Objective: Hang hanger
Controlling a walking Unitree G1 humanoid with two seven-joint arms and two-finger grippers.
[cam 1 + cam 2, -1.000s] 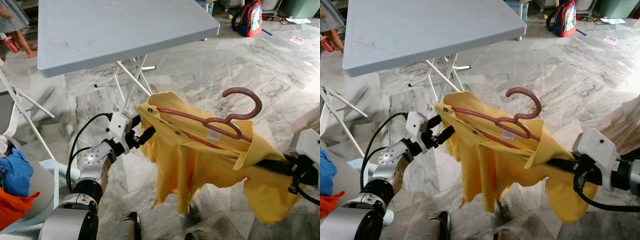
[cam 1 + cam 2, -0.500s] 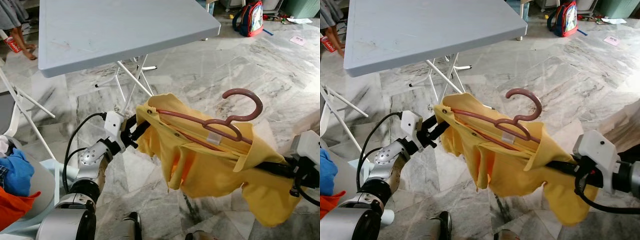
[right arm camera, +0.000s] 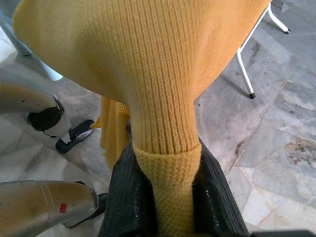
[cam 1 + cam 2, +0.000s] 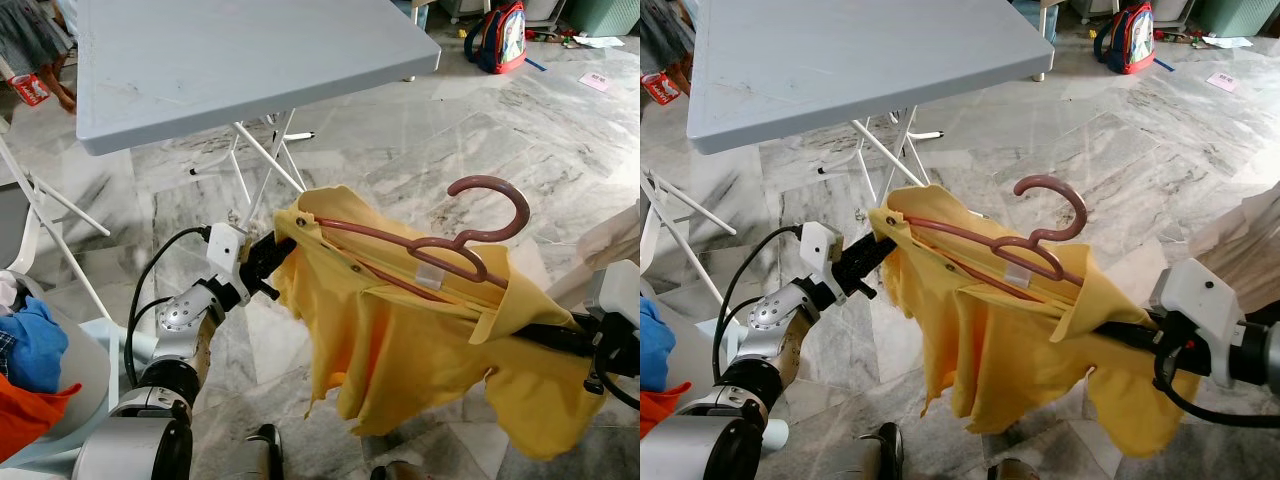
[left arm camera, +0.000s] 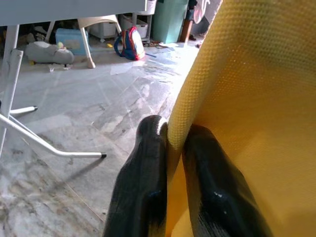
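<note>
Left eye view: a grey folding table (image 4: 240, 60) is seen above a marble floor (image 4: 420, 140) that lies open toward the backpack (image 4: 497, 35). Between the arms a yellow shirt (image 4: 420, 340) is stretched, its lower hem now hanging lower than half a second ago. A brown hanger (image 4: 440, 245) is threaded through its collar, hook upright. The left gripper (image 4: 268, 262) is clamped on the shirt's left edge; the right gripper (image 3: 165, 197) is pinched on a sleeve cuff.
</note>
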